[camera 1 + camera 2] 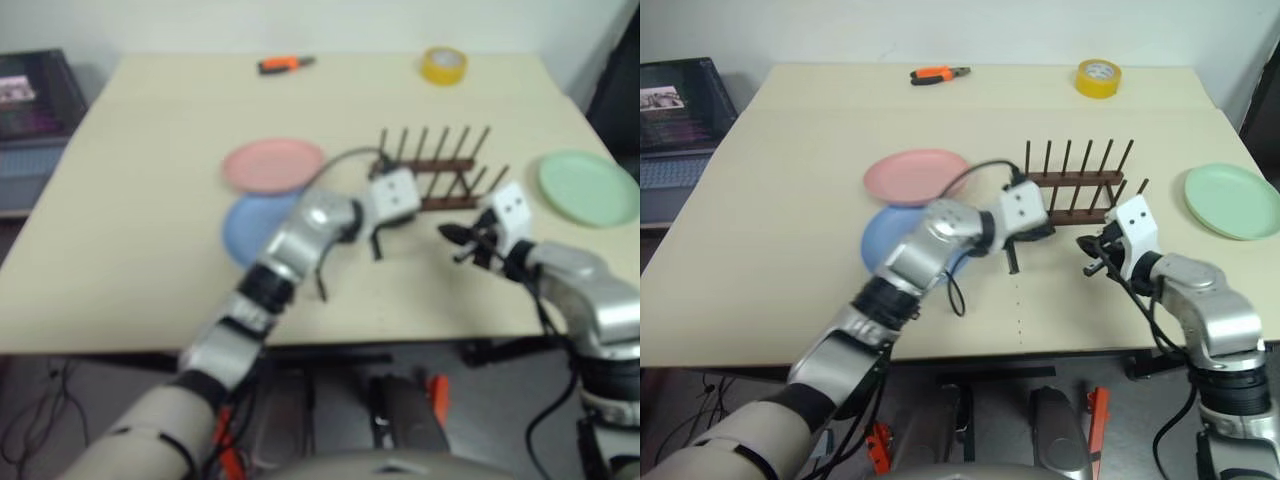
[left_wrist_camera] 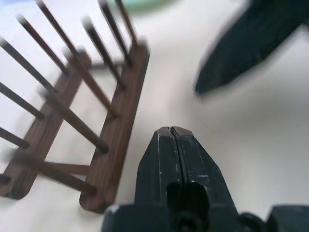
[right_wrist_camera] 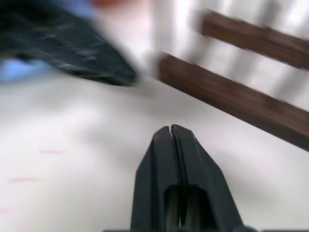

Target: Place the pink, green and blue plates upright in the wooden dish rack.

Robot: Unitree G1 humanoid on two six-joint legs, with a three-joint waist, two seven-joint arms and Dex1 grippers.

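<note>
Both my grippers empty, jaws pressed together, beside the rack.
Left gripper, right gripper near wooden dish rack; pink plate, blue plate, green plate flat on table.

Yellow tape roll and orange-handled pliers on table.

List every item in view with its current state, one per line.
Rack: upright on table, no plates in it.
Pink plate: flat on table.
Blue plate: flat, partly under pink plate.
Green plate: flat, right of rack.
Left gripper: shut, holding nothing.
Right gripper: shut, holding nothing.
</note>
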